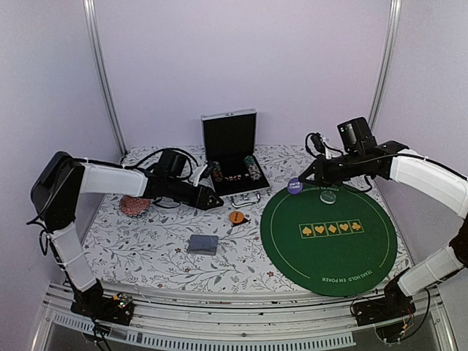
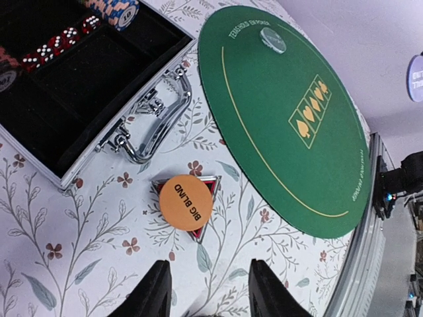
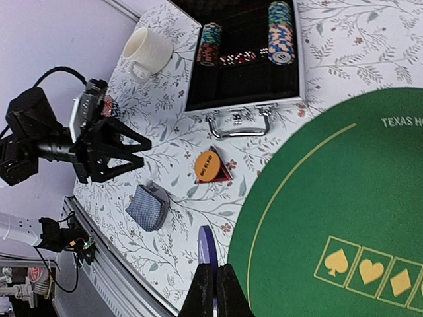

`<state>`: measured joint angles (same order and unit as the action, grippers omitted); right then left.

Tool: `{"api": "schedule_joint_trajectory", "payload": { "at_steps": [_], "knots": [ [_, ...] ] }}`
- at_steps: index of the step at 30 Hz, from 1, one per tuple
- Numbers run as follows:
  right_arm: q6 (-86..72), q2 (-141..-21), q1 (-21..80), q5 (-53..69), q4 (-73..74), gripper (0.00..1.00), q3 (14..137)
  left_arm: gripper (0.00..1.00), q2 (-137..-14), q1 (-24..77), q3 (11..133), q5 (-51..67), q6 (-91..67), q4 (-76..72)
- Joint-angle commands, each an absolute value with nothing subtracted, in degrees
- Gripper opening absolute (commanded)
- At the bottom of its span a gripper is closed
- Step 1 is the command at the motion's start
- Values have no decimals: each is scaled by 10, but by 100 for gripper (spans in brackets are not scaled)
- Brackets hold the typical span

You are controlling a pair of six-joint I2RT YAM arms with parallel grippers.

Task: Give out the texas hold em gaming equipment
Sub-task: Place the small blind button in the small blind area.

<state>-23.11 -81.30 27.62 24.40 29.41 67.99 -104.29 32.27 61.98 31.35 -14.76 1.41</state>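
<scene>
An orange "BIG BLIND" disc (image 2: pixel 186 202) lies on a dark triangular marker (image 2: pixel 206 226) on the floral cloth, in front of the case. My left gripper (image 2: pixel 211 290) hovers just short of it, open and holding nothing. My right gripper (image 3: pixel 217 274) is shut on a purple button disc (image 3: pixel 207 247), held on edge above the green mat's (image 3: pixel 344 198) left rim. The same purple button disc (image 1: pixel 295 186) shows at the far left of the mat. A blue-grey deck of cards (image 1: pixel 202 244) lies on the cloth. Striped chip stacks (image 3: pixel 280 33) and dice (image 3: pixel 241 57) sit in the case.
The open metal case (image 1: pixel 232 157) stands at the back centre with its handle (image 2: pixel 162 119) toward me. A pale disc (image 1: pixel 329 196) rests on the round green mat (image 1: pixel 329 234). A cream mug (image 3: pixel 147 51) stands left of the case. Reddish chips (image 1: pixel 135 205) lie under my left arm.
</scene>
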Motion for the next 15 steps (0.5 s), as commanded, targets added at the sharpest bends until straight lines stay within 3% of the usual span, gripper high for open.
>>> {"api": "schedule_joint_trajectory", "payload": {
  "at_steps": [1, 8, 15],
  "knots": [
    [-237, -729, 275, 173, 371, 2, 651, 41, -999, 339, 606, 301, -132, 37],
    [-243, -657, 275, 147, 421, 2, 602, 41, -973, 358, 598, 283, -131, 58],
    [-270, -614, 275, 204, 344, 2, 503, 42, -955, 387, 587, 264, -137, 74]
  ]
}}
